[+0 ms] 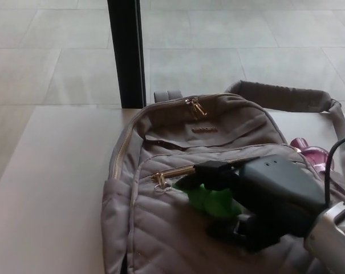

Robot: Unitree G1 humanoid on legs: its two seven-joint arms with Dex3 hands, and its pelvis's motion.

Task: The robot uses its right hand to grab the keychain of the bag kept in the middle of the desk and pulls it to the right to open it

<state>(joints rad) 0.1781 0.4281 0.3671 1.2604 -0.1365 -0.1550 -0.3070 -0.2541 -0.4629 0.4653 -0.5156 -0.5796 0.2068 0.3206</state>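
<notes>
Bag: grey quilted backpack [161, 228] lying flat mid-surface, front up, top toward the far edge.
Surface: pale, bare at left [47, 188].
Zipper: gold front-pocket zip [175, 171] running left-right across the bag, pull and ring at its left end, just left of the robot hand.
Keychain: green plush toy [209, 200] on the bag front below the zip, mostly covered by the fingers, only a green patch shows.
Right robot hand: black [246, 191], comes in from lower right, lies over the bag front, fingers [203, 174] curled down over the green keychain, clamped on it.
Left robot hand: not in view.
Top zip: second gold pull pair [195, 105] near the bag's top, closed.
Strap: grey shoulder strap [286, 97] arcs off the far right of the bag onto the surface.
Pink item: shiny pink thing [312, 154] right of the bag, partly hidden behind hand and strap, cannot tell what it is.
Post: black upright post [126, 51] behind the bag's top left corner.
Floor: pale tiles [218, 45] beyond the surface.
Cable: black cable [332, 160] looping by the wrist at right.
</notes>
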